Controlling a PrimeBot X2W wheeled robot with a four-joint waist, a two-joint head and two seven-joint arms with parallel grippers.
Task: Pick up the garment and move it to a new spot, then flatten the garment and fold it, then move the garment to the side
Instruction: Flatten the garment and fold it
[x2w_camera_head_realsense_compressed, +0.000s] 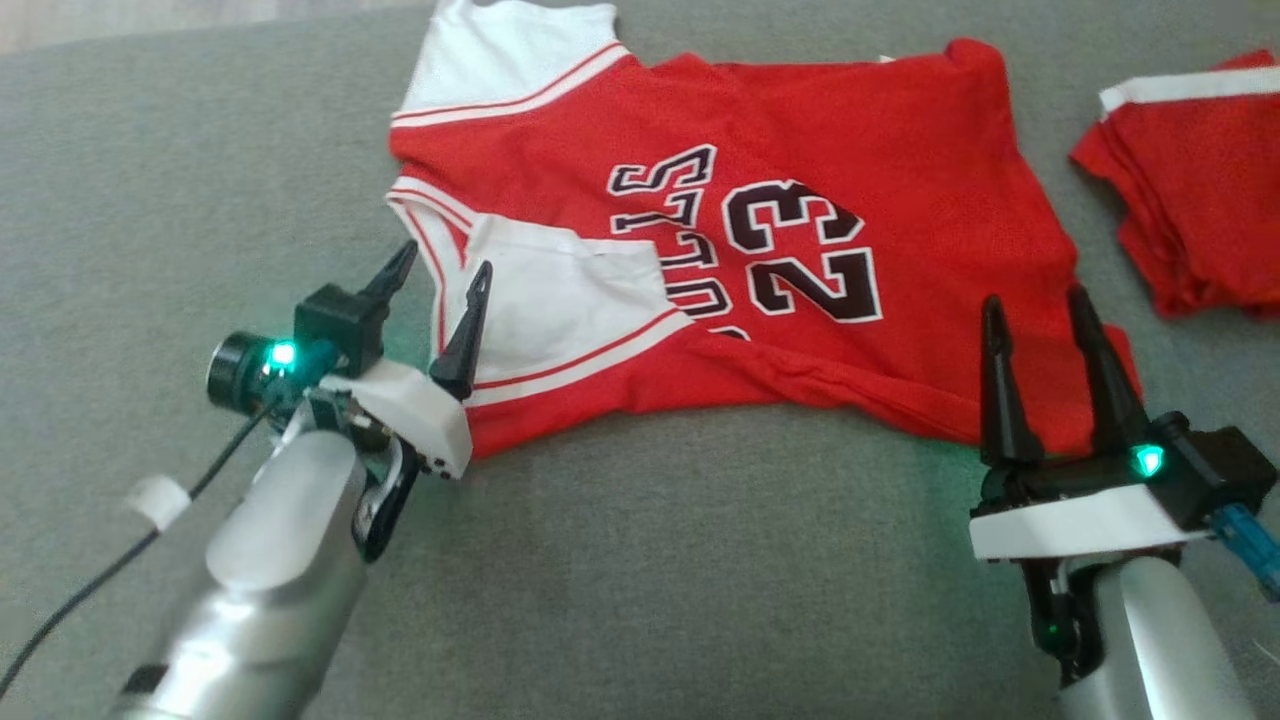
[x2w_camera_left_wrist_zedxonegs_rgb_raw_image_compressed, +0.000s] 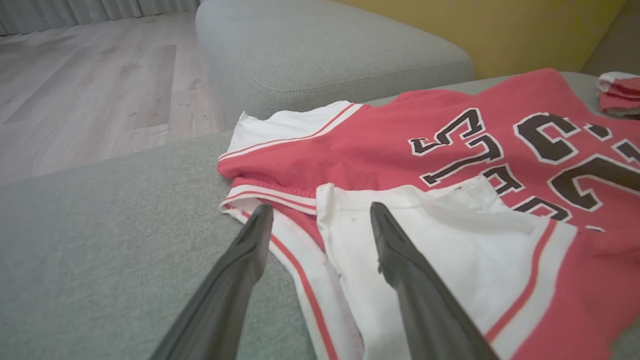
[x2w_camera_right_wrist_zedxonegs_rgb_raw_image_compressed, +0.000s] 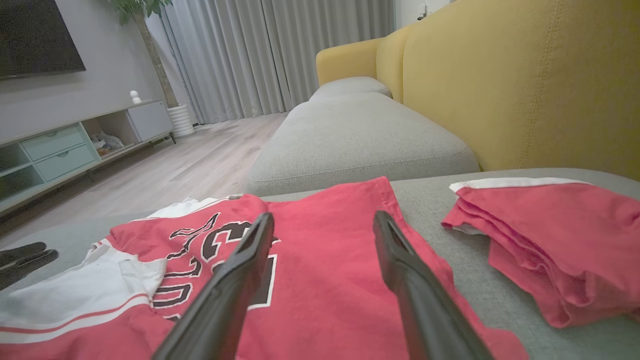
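While the red basketball jersey with white sleeves and a black 23 lies spread on the grey fabric sofa cushion, both grippers hover at its near edge. The left gripper, jaws apart and empty, is above the folded-in white sleeve at the jersey's left end. The right gripper, jaws also apart and empty, is above the red right end. A folded red cloth with a white band lies apart, further right.
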